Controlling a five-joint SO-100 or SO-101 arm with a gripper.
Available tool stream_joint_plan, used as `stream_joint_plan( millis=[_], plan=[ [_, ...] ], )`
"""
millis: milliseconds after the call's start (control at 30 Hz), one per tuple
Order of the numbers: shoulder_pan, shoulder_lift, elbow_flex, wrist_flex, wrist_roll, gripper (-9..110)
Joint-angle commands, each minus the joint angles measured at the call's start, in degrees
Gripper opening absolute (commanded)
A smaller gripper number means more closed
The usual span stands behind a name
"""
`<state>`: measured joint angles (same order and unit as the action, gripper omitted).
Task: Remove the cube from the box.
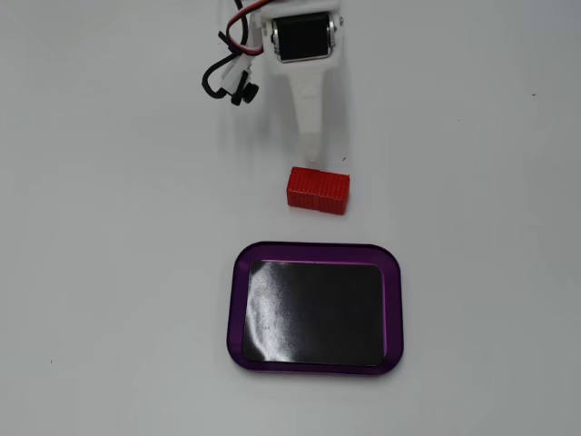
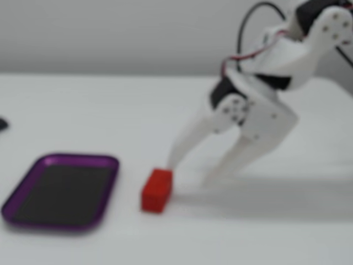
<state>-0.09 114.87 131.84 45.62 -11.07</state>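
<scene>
Purple box (image 1: 313, 368) empty, cube (image 1: 319, 189) outside, blurred side view (image 2: 190, 168) shows jaws seemingly released.

Table bare round cube (image 1: 318, 189) & box (image 1: 313, 254).

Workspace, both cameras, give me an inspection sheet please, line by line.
Surface: plain white table.
Cube: red, on the table outside the box, apart from its rim.
Box: purple rim, black floor, nothing in it.
Clutter: small dark object at the left edge of the side view.
Gripper: open, one fingertip by the cube, not gripping it.
Cables: black and red wires looped beside the arm.
Surroundings: pale wall behind the table.
</scene>
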Motion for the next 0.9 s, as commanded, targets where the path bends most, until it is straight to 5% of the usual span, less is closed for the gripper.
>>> stream_joint_plan(
  millis=[0, 367, 867],
  plan=[
    [0.5, 2.5, -4.1, 3.3, -0.4, 16],
    [0.5, 32.3, -14.0, 11.3, 0.6, 16],
    [-0.1, 77.7, 33.3, 6.1, 0.7, 16]
  ],
)
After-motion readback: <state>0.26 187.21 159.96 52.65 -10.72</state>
